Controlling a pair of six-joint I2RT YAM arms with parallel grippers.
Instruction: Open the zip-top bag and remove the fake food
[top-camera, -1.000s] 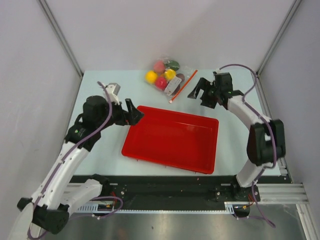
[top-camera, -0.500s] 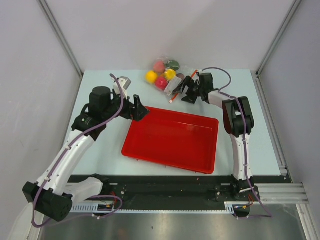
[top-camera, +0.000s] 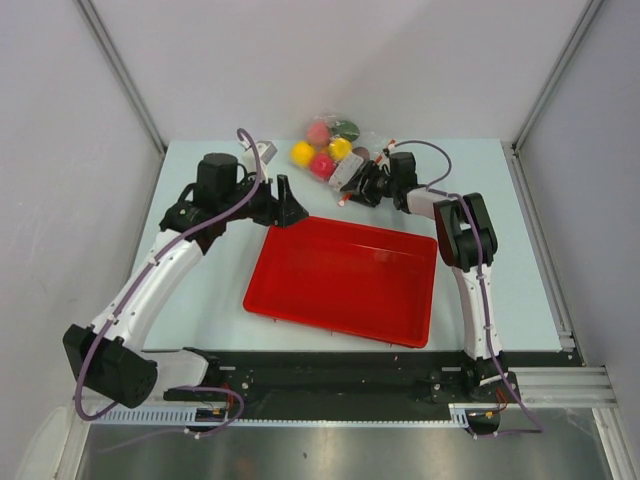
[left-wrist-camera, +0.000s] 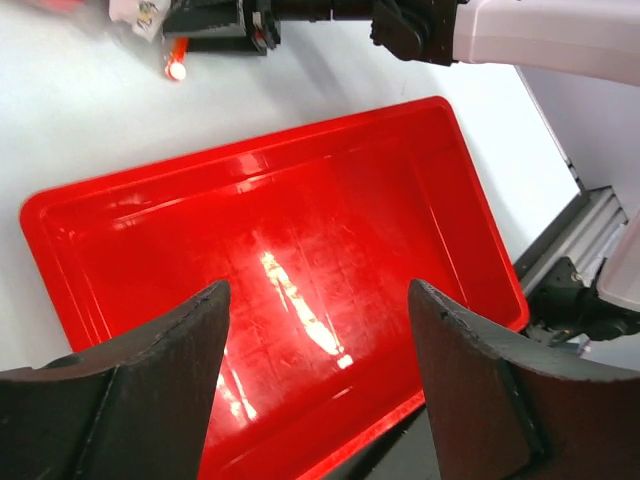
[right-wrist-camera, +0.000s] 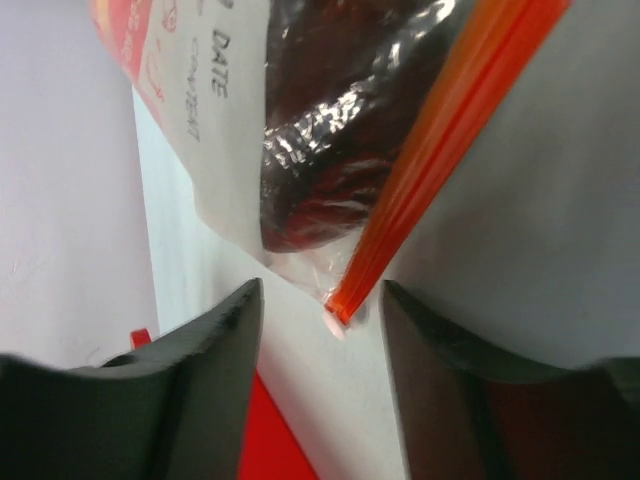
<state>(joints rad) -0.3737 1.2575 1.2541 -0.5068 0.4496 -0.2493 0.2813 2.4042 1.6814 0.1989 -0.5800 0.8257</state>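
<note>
The right gripper (top-camera: 354, 188) reaches the bag (top-camera: 338, 150) at the far side of the table (top-camera: 515, 180), and from overhead its black body covers the middle of the zip strip (right-wrist-camera: 450, 130). The overhead camera and both wrist cameras show its near end, lying between fingers (right-wrist-camera: 200, 380) held apart. Whether either finger touches it cannot be made out. Glare and creases blur the toy food (top-camera: 322, 165) inside the closed bag, so no full count is possible. The wrist view catches one dark maroon piece (right-wrist-camera: 320, 170) pressed against the plastic, and a white label (right-wrist-camera: 190, 90) cut off at the frame edge.

Half a second earlier the right gripper sat further right; it has since slid left. The left gripper (top-camera: 290, 205) has swung right and now hangs over the far-left corner of the tray (top-camera: 400, 300), fingers (left-wrist-camera: 130, 390) spread wide with nothing between them. The bag has not moved.

The bag is thin, clear, crinkled film with an orange ribbed strip. The toys are round, in yellow, red, pink and green. The tray is a shallow, glossy red rectangle with rounded corners.
</note>
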